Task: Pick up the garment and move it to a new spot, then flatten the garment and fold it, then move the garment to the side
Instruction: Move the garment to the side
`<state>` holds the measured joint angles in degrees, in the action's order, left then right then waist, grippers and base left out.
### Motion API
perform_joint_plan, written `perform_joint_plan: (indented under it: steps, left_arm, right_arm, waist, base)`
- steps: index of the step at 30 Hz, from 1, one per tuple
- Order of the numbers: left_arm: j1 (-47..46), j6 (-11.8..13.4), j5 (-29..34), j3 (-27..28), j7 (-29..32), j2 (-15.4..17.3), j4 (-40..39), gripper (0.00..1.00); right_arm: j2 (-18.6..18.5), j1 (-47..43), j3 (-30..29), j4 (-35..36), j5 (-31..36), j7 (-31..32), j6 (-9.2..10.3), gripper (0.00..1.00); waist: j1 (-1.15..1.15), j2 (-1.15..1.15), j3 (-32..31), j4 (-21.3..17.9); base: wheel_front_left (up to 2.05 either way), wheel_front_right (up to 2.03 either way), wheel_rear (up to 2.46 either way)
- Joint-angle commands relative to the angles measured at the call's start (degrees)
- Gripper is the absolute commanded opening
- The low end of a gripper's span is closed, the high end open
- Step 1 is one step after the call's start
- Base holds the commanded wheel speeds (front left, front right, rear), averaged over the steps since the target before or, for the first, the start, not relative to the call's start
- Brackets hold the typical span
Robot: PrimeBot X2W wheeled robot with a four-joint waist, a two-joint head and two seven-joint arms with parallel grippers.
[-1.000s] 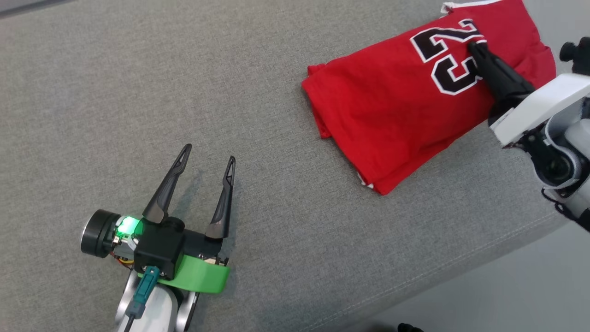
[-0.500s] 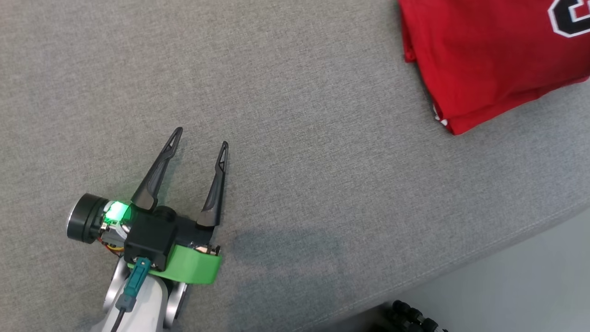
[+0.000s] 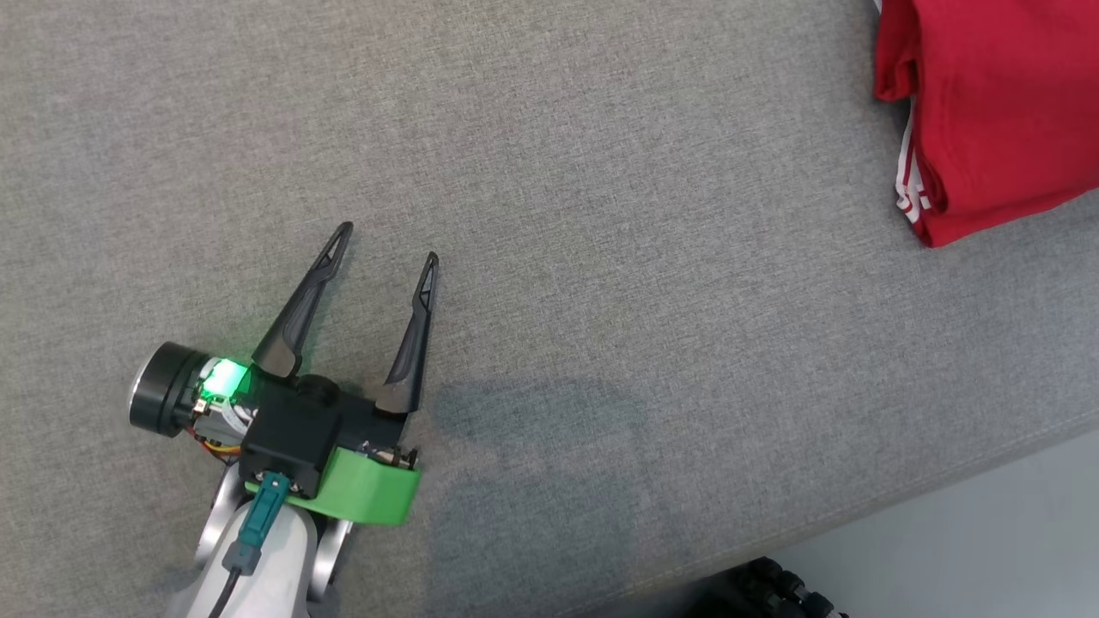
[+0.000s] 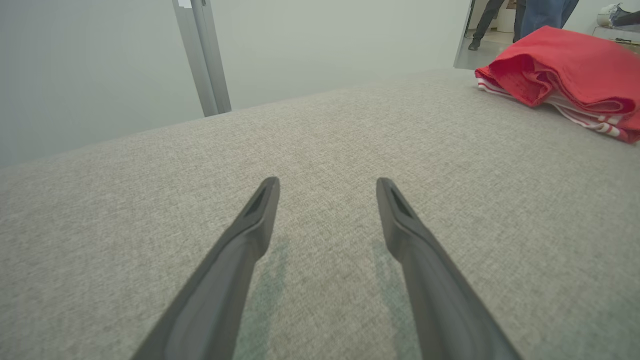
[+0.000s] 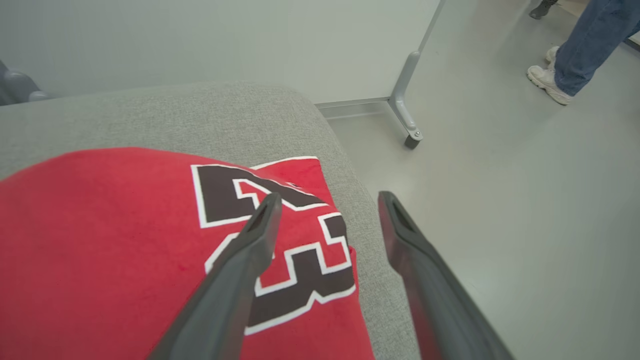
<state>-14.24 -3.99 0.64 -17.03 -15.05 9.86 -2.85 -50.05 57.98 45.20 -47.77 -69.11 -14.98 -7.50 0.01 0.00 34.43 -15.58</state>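
The garment point(image 3: 996, 112) is a red jersey with black, white-edged numbers, folded and lying at the far right of the grey cushion point(image 3: 549, 172). From the left wrist, the garment point(image 4: 565, 70) is a flat red stack at the upper right. My left gripper point(image 3: 388, 242) rests open on bare grey fabric at the lower left, far from the jersey, and its open fingers point(image 4: 327, 182) hold nothing. My right gripper point(image 5: 327, 197) hovers open above the garment point(image 5: 150, 250) near the cushion's corner, with nothing between its fingers.
The cushion's front edge point(image 3: 859, 524) runs along the lower right, with pale floor point(image 3: 987, 532) beyond it. A wheeled metal frame leg point(image 5: 407, 115) stands on the floor past the corner. A person's legs point(image 5: 575, 55) stand farther off. A grey post point(image 4: 202, 55) rises behind the cushion.
My right gripper has moved the jersey, so it sits further right in the head view and my right arm has left that view. My right gripper, shut on the jersey a second ago, now stands open.
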Motion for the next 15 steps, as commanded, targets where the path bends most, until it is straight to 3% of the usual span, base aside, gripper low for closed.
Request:
perform_joint_plan:
  steps: [1, 4, 7, 12, 15]
  left_arm:
    - [-0.76, 0.43, -0.27, -0.28, -0.12, -0.09, 0.54, 1.0]
    - [-0.43, 0.75, -0.83, -0.58, -0.12, -0.77, 1.21, 1.0]
    - [0.32, 1.22, -1.44, -0.48, -0.12, -1.37, 2.04, 1.0]
    - [2.89, 2.75, -4.45, 1.24, -0.13, -3.98, 5.01, 1.0]
    - [4.76, 3.68, -7.15, 2.89, -0.12, -5.41, 6.92, 1.0]
  right_arm:
    - [1.39, 1.34, -2.49, -4.31, 4.85, -0.24, 0.05, 1.0]
    - [4.7, 1.34, -8.02, -7.28, 13.46, -0.25, 0.04, 1.0]
    - [7.48, -1.06, -13.3, -5.4, 18.38, -0.24, 0.04, 1.0]
    - [15.01, -12.09, -26.19, 5.87, 29.81, -0.25, 0.06, 1.0]
    - [20.36, -20.15, -30.91, 13.53, 36.25, -0.25, 0.06, 1.0]
  waist:
    - [-0.01, 0.0, -0.96, 0.59]
    - [-0.01, 0.0, -2.97, 1.14]
    - [-0.01, 0.0, -4.99, 1.43]
    - [-0.01, 0.0, -11.74, 2.41]
    - [-0.01, 0.0, -16.06, 3.32]
  base:
    - [0.0, 0.0, 0.0]
    - [0.0, 0.0, 0.0]
    - [0.0, 0.0, 0.0]
    - [0.0, 0.0, 0.0]
    - [0.0, 0.0, 0.0]
